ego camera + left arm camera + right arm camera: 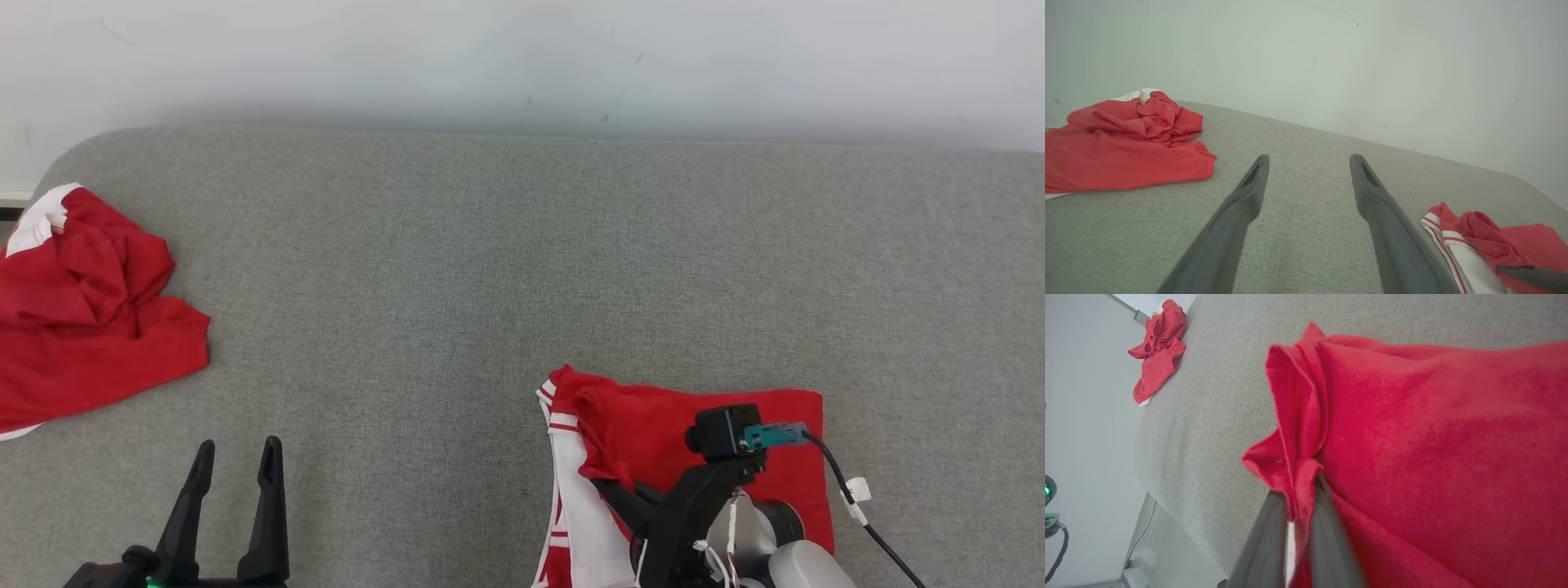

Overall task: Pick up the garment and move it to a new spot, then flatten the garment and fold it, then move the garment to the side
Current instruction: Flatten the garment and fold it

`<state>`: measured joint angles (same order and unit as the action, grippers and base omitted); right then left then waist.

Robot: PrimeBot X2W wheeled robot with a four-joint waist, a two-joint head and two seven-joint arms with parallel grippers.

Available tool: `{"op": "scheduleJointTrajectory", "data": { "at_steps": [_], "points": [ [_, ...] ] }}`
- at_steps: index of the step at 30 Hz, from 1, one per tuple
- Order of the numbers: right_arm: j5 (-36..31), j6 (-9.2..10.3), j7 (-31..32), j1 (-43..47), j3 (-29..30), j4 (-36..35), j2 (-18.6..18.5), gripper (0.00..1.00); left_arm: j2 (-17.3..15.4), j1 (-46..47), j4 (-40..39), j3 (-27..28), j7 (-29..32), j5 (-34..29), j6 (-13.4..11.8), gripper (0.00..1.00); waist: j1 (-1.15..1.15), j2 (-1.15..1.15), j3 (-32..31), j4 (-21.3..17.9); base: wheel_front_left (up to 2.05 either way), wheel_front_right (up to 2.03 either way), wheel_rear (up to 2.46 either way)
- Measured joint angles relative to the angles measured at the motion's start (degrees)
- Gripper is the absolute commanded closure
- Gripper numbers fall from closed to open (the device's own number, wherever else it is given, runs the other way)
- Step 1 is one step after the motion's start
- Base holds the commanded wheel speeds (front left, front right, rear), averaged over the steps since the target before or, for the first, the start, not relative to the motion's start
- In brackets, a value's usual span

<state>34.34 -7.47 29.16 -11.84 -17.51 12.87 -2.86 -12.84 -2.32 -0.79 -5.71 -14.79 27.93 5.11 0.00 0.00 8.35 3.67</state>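
Pinching a bunched hem of the red garment (1433,437), the right tool (1306,486) has its two dark fingers (1265,539) pressed together on the cloth. A thin white edge shows between them in the right wrist view. The pinched fabric stands up as a soft ridge with several folds, and it looks like a smooth knitted material.

From the head view, the garment lies on the near right part of the tabletop (522,269), in front of the robot's right side. Its right part is flat, with straight edges and one square corner on the far side. Its left part is gathered and wrinkled. A white panel with thin red stripes runs along the left side, under the red cloth.

The left tool (237,445) is spread wide and holds nothing. Its long tapered fingers (1241,204) are matte dark grey and stand above the bare covering at the near left, well apart from the garment.

A second garment (90,327), also red with a white band, lies as a crumpled heap at the far left of the tabletop, near its rounded corner. The tabletop is covered with a grey woven textile of coarse, even texture. Behind it rises a pale smooth wall (522,57) with a few small dark marks.
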Motion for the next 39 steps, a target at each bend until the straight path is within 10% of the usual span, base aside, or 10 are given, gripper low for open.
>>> {"op": "scheduleJointTrajectory", "data": {
  "at_steps": [1, 2, 11, 18, 22, 39],
  "points": [
    [0.2, 0.0, -0.5, -0.8, -0.9, 1.0, 0.0, 0.69, 0.2, 0.0, 0.2, -0.1, 0.0, 0.0, 0.0, 0.0, 0.0, 0.0, 0.1, 0.1, 0.0, 0.0, 0.0],
    [0.9, 0.0, -0.9, -1.1, -1.2, 1.2, 0.0, 0.0, 0.3, 0.1, 0.3, -0.2, 0.0, -0.1, 0.0, 0.0, 0.0, 0.0, 0.1, 0.2, 0.0, 0.0, 0.0],
    [4.5, 0.0, -1.9, -2.0, 0.2, -5.3, 0.1, 0.0, 0.6, 0.2, 0.7, 0.2, -0.1, -0.2, 0.3, 0.0, -0.01, 0.0, -0.1, 0.4, 0.0, 0.0, 0.0],
    [-7.0, 0.0, 0.0, 1.8, 15.0, -14.0, 0.0, 0.0, 1.1, 0.3, 0.7, 0.2, -0.1, -0.5, 0.5, 0.0, 0.0, 0.0, 0.1, 0.4, 0.0, 0.0, 0.0],
    [-13.1, 0.0, 1.6, 3.8, 18.0, -14.4, -0.1, 1.0, 1.7, 0.5, 1.0, 0.0, -0.1, -0.6, 0.8, 0.0, 0.0, 0.0, 0.5, 0.5, 0.0, 0.0, 0.0],
    [-11.7, 0.0, 1.4, -4.0, 2.4, -1.4, 0.0, 1.0, 2.7, 1.9, 1.9, 0.6, -0.2, -0.7, 1.9, 0.0, 0.0, 0.0, 1.9, 2.2, 0.0, 0.0, 0.0]
  ]
}}
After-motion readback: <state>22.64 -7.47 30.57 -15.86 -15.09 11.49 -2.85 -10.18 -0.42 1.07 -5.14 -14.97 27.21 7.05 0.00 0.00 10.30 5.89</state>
